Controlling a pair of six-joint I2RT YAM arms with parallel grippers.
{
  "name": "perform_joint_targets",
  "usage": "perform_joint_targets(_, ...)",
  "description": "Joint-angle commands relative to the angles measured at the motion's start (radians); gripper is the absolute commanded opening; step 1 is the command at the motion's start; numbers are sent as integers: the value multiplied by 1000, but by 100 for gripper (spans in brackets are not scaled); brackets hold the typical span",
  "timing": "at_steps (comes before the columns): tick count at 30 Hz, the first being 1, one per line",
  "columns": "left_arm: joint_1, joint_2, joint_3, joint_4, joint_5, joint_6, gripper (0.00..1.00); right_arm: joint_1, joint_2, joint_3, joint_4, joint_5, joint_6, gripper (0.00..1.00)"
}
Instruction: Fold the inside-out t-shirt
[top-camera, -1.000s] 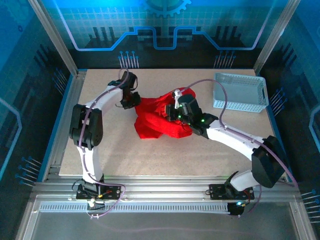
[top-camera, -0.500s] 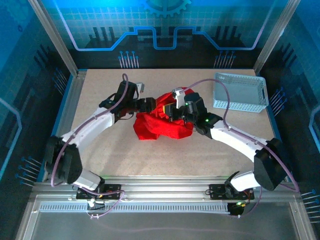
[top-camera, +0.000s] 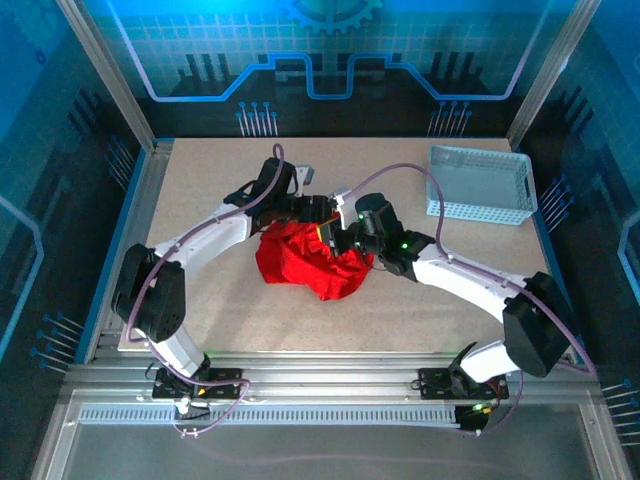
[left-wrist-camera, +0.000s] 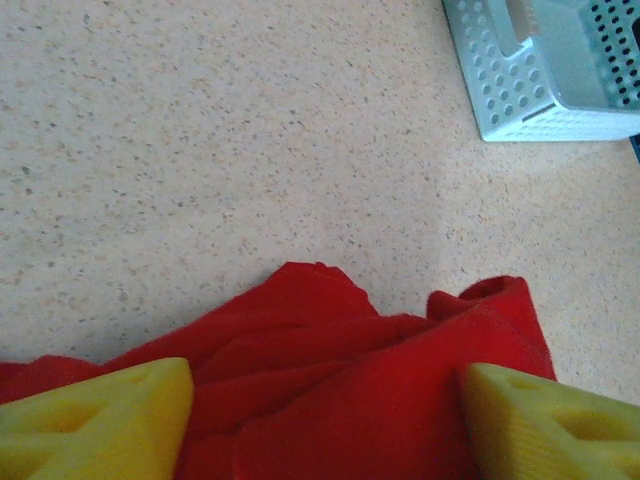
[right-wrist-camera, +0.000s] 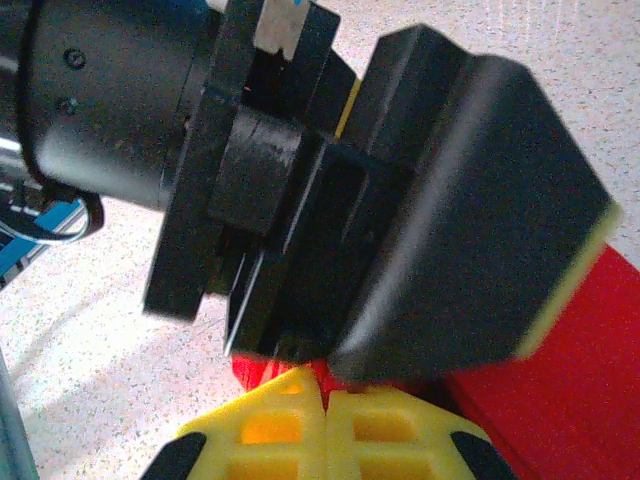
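The inside-out t-shirt (top-camera: 298, 265) is bunched into a rumpled red heap on the counter (top-camera: 200, 180), lying beneath and in front of both end effectors, which are brought close together over its far edge. The left end effector (left-wrist-camera: 325, 425) is spread wide: its yellow fingers (left-wrist-camera: 95, 420) are set well apart, with red cloth lying between them and nothing clamped. A raised fold of the shirt is seen just ahead of it, with bare counter beyond. The right end effector (right-wrist-camera: 325, 435) is closed, its yellow pads pressed flat against each other. Red cloth is seen right at its tips and to its right, but whether a fold is pinched between the pads cannot be told. The black body of the left end effector is seen just ahead of it. A light blue mesh basket (top-camera: 480, 185) is set well apart, ahead and to the right of the left end effector.
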Motion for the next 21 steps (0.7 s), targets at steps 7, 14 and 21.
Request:
perform_joint_targets(7,53,145,91,-183,-133,-56,18,-50,-243,37,-59,-7,-63,0)
perform_joint_targets(14,171,164,30,-226,-205,-182,9,-183,-344,-23,-60,-87,27,0)
perform_joint_targets(21,144,-115,-141,-121,-226,-203,35,-195,-303,-54,-26,-105,56,0)
